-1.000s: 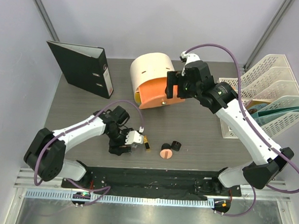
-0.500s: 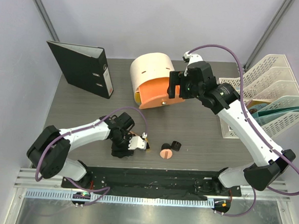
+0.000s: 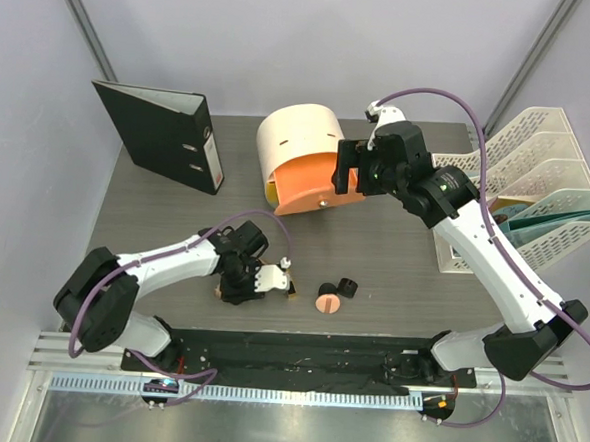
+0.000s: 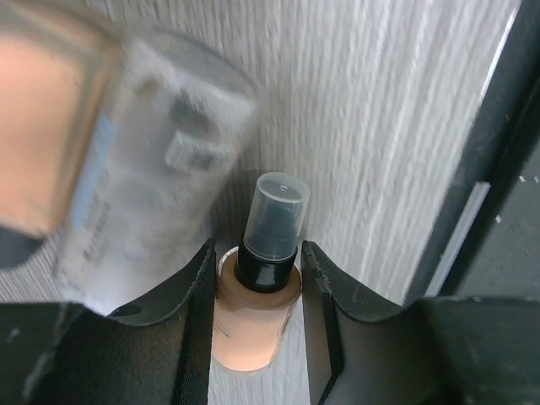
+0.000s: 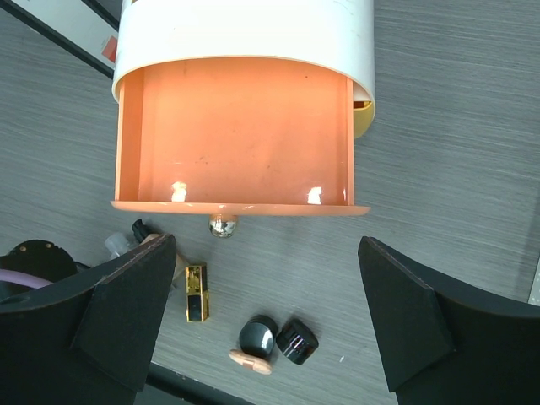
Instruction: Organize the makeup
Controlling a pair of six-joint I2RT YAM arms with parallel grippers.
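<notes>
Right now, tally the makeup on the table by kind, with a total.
Peach bottles: 2, one between the jaws of the left gripper, one blurred beside it
Clear tube: 1
Black-gold lipstick: 1
Small black jars: 2
Pink compact: 1
Total: 7

— What do we see at the far left of the table (image 3: 393,257)?
— A black binder (image 3: 165,133), standing. At far centre we find a cream box (image 3: 295,136), its orange drawer (image 5: 232,135) pulled open. On the right is a white file rack (image 3: 539,166).
</notes>
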